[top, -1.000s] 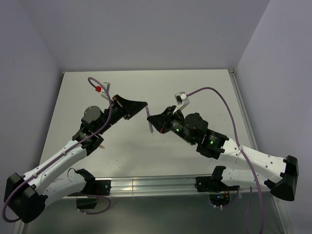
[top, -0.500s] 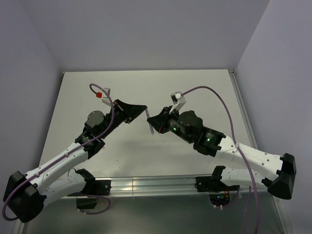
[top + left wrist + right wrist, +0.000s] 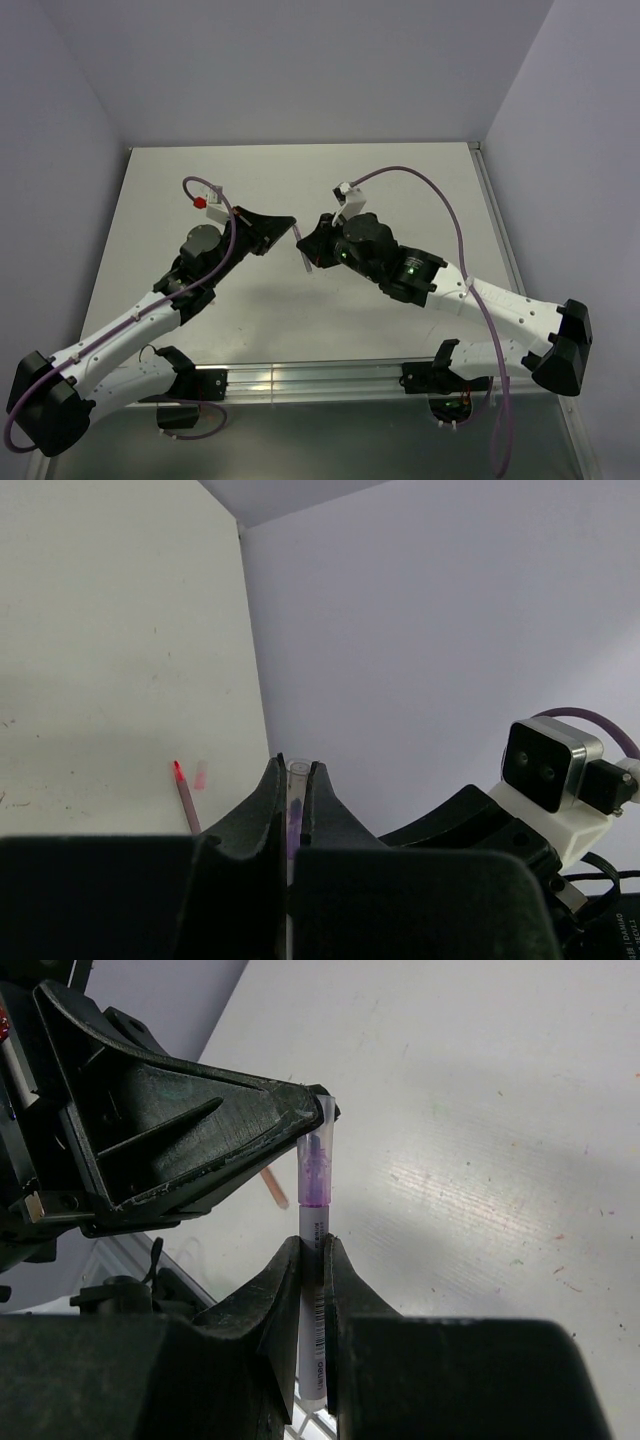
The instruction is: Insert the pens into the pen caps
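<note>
My right gripper (image 3: 315, 1240) is shut on a white pen (image 3: 315, 1340) with a barcode on its barrel. The pen's purple tip sits inside a clear pen cap (image 3: 318, 1165). My left gripper (image 3: 297, 768) is shut on that cap (image 3: 296, 780), pinching its far end. In the top view the two grippers meet tip to tip above the table's middle, left (image 3: 293, 224) and right (image 3: 308, 243), with the pen (image 3: 305, 256) between them. A second, red-tipped pen (image 3: 185, 798) lies on the table beside a pale pink cap (image 3: 201, 776).
The white table (image 3: 420, 190) is boxed in by pale walls at the back and on both sides. An aluminium rail (image 3: 320, 378) runs along the near edge between the arm bases. The right arm's wrist camera (image 3: 550, 765) is close to the left gripper.
Both grippers have come down slightly together. Both grips are unchanged.
</note>
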